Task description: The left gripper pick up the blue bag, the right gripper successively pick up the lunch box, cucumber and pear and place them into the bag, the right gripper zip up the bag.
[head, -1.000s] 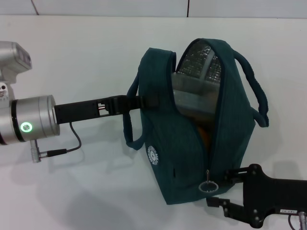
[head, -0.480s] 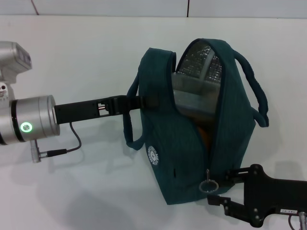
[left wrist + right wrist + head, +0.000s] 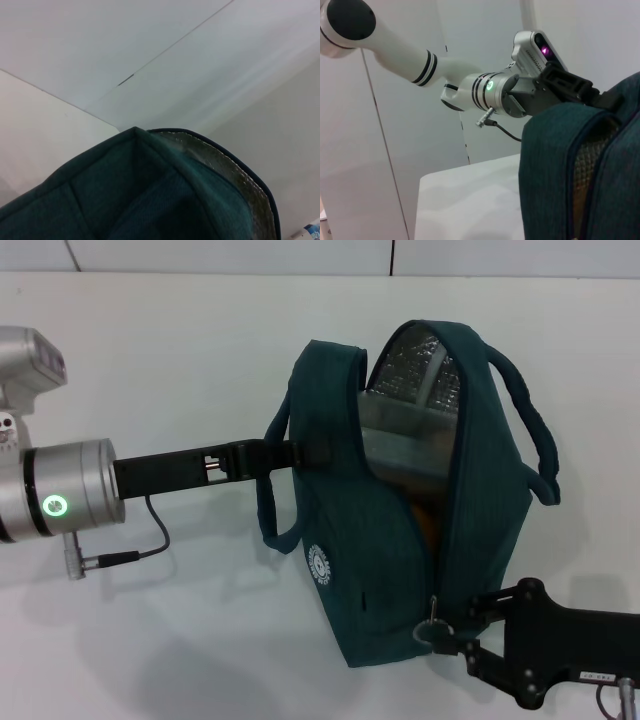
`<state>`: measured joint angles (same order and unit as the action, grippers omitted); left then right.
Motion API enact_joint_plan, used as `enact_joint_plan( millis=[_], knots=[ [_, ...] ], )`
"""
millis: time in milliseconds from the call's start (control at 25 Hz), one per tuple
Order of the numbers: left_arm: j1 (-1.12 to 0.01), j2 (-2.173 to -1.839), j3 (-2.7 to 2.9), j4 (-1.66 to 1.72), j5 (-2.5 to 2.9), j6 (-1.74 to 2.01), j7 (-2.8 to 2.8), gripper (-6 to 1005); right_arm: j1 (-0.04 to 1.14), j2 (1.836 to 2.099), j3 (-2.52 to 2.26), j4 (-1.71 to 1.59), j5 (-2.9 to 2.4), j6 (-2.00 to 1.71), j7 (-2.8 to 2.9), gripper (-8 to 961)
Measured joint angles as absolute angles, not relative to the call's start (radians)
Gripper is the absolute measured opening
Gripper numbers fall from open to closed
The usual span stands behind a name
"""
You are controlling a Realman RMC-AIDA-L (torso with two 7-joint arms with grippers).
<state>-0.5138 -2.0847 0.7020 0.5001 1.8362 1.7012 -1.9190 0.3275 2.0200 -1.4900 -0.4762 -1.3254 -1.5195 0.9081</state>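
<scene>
Right gripper point(image 3: 447, 637) sits at the bottom end of the zip of the blue bag point(image 3: 400, 540), its fingers closing around the ring pull. Left gripper point(image 3: 300, 452) clamps the bag's upper left side, holding it upright on the white table point(image 3: 180, 360). Inside the gaping top show the lunch box point(image 3: 405, 440) and the orange pear point(image 3: 425, 523).
</scene>
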Motion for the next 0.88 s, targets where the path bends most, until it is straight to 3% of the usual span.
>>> enact_joint_plan(
  millis=[240,440,880],
  knots=[
    [-0.513,-2.085,0.704,0.5,1.836,1.701,-1.919,75,0.334,2.02,-1.525,-0.476,-1.301,-1.493,0.908,63],
    [-0.512,-2.085,0.702,0.5,1.836,1.701,-1.919,76,0.335,2.02,-1.532,-0.477,-1.292,-1.491,0.908,4],
    [-0.491,-2.084,0.705,0.5,1.836,1.701,-1.918,77,0.301,1.999,-1.457,-0.488,-1.299,-1.578,0.893,4]
  ],
)
